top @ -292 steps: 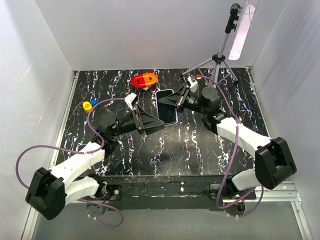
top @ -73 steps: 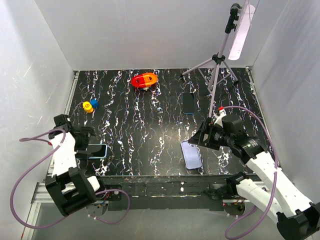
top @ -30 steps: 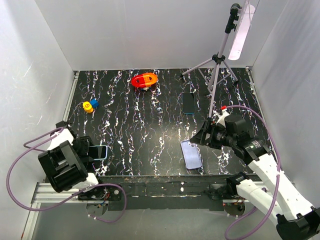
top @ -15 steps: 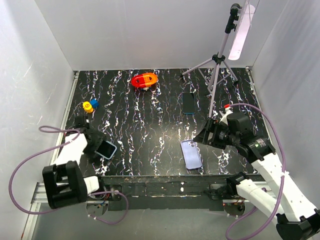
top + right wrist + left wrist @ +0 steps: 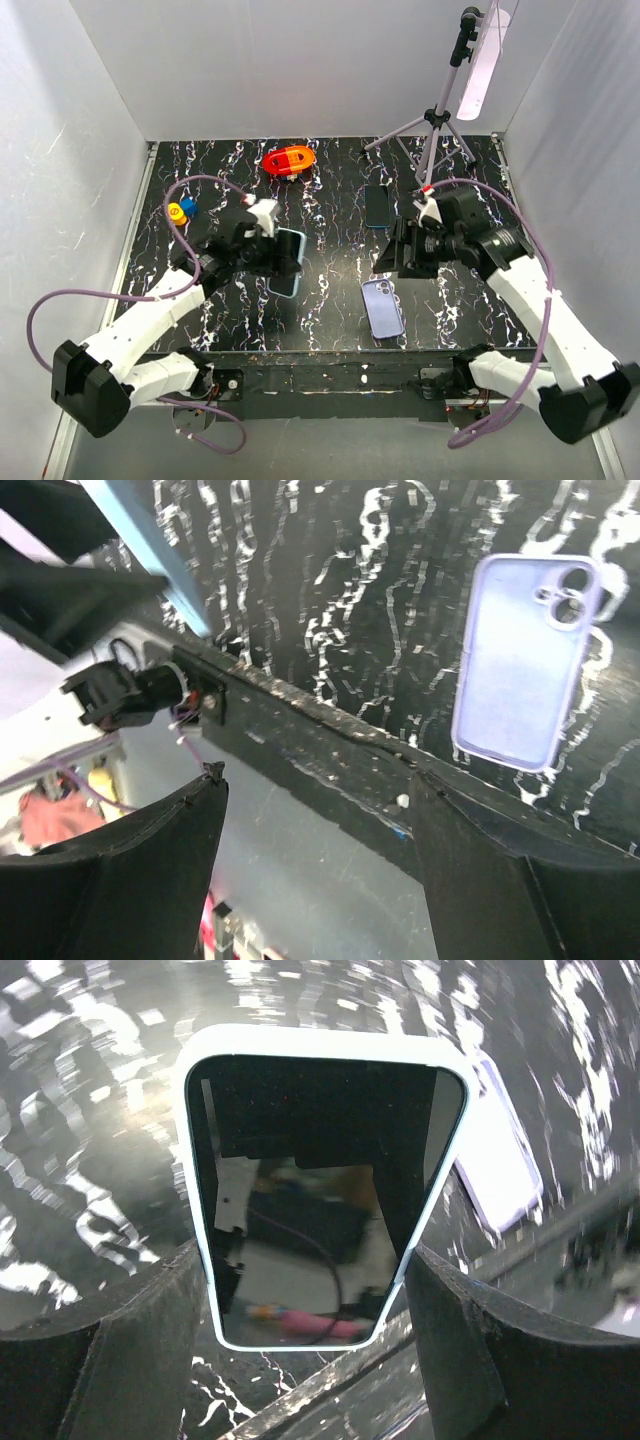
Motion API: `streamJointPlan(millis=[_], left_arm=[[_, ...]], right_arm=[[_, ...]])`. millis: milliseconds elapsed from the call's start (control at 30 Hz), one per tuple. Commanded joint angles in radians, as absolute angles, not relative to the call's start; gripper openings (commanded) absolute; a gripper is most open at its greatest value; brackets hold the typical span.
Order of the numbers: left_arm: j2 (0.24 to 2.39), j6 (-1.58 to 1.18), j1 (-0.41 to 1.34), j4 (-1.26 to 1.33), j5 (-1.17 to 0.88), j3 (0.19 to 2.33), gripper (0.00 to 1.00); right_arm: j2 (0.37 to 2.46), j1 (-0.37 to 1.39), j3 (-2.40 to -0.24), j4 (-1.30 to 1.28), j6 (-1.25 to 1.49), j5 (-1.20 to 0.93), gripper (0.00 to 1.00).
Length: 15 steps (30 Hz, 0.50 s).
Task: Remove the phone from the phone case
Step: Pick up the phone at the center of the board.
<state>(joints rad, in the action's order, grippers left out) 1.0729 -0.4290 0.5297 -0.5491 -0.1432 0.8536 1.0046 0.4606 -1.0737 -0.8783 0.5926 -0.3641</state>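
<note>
Left fingers pinch phone; back hidden.

A red-and-orange plastic thing sits on the black marbled table, well beyond the left gripper, toward the back wall. Off to that gripper's left and a little farther back is a small yellow-and-blue toy. A black phone lies flat just beyond the right gripper. On that gripper's near side a lilac phone lies back up, with two camera rings at its far end; it may be only a cover, I can't tell. Beyond the right gripper and to its right, a grey tripod stands at the back, carrying a white light tube.
</note>
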Motion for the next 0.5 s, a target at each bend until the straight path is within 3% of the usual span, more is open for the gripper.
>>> streamJointPlan(millis=[0,267,467], left_arm=[[1.069,-0.094,0.69,-0.48,-0.256,0.928,0.0],[1.12,0.12,0.782,-0.554,-0.341,1.005,0.0],[1.147,0.193,0.814,-0.621,-0.376,1.042,0.0]], right_arm=[[1.109,0.459,-1.192,-0.899,0.519,-0.583,0.78],[1.164,0.48,-1.125,-0.661,0.675,-0.834,0.73],[1.215,0.552,-1.114,-0.568,0.733,-0.833,0.73]])
